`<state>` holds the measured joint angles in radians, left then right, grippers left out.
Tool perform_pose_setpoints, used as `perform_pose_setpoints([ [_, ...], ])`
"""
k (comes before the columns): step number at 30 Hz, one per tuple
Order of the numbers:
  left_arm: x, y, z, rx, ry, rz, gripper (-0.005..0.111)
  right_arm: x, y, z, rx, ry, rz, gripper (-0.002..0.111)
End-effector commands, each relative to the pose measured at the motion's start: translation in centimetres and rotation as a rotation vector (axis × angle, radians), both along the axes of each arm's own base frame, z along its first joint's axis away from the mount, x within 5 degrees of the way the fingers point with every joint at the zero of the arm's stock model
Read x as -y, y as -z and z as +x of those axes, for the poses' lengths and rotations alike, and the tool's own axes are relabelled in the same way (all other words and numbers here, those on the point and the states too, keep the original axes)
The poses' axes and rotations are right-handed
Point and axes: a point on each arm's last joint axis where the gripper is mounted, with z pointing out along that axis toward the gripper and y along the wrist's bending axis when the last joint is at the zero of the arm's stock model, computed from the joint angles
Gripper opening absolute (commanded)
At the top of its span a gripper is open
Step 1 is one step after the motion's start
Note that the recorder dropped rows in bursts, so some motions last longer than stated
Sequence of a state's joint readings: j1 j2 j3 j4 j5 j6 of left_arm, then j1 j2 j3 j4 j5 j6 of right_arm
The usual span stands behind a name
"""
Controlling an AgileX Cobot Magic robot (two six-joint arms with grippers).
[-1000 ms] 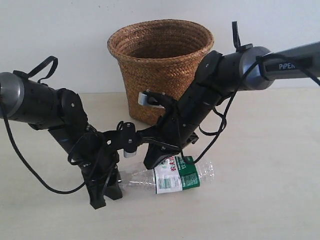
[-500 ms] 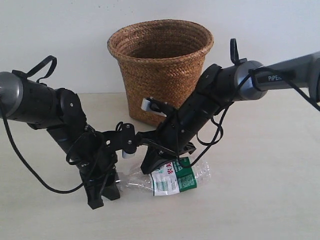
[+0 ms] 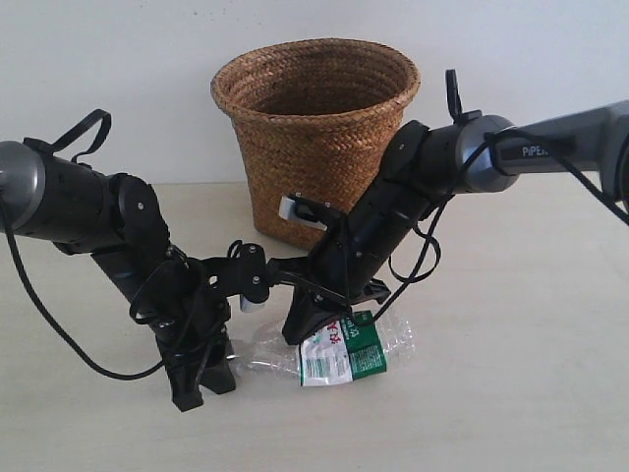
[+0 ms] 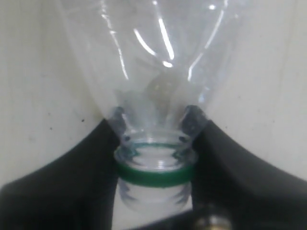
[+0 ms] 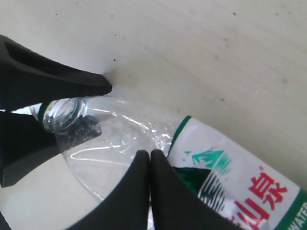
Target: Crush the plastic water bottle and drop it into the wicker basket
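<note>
The plastic water bottle (image 3: 356,350) lies on its side on the table in front of the wicker basket (image 3: 319,147). Its neck points left and its clear body looks dented. My left gripper (image 3: 208,383) is shut on the neck; in the left wrist view the black fingers (image 4: 91,167) clamp just above the green ring of the bottle (image 4: 153,72). No cap shows on the threaded mouth. My right gripper (image 3: 301,328) is shut, nothing between its fingers. Its joined tips (image 5: 149,156) press down on the bottle (image 5: 230,177) at the label's edge.
The pale table (image 3: 511,393) runs to a white wall behind the basket. The two arms cross close together over the bottle, with loose black cables hanging off both. The left gripper's fingers (image 5: 57,81) show in the right wrist view.
My right gripper has pushed lower onto the bottle. The bottle's body has buckled and its base end has drawn in a little. The left arm has held still.
</note>
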<state>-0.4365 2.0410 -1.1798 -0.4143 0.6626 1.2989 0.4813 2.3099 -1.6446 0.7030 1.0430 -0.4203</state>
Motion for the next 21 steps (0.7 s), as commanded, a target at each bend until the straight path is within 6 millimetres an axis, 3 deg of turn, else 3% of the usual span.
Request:
perform_pose_setpoints([
  [1, 0.4, 0.4, -0.2, 0.001, -0.027, -0.026, 0.004, 2.5, 7.7, -1.0, 0.017, -0.171, -0.325, 0.000],
  [5, 0.4, 0.4, -0.2, 0.001, -0.027, -0.026, 0.004, 2.5, 7.3, -1.1, 0.011, -0.180, -0.323, 0.000],
  [9, 0.4, 0.4, -0.2, -0.003, -0.025, -0.026, 0.004, 2.5, 5.1, -1.1, 0.026, -0.210, -0.306, 0.000],
  [15, 0.4, 0.4, -0.2, -0.003, -0.025, -0.026, 0.004, 2.1, 0.8, -1.0, 0.091, -0.214, -0.244, 0.000],
  [21, 0.4, 0.4, -0.2, -0.004, -0.029, -0.026, 0.004, 0.9, -4.6, -1.7, 0.159, -0.247, -0.027, 0.000],
])
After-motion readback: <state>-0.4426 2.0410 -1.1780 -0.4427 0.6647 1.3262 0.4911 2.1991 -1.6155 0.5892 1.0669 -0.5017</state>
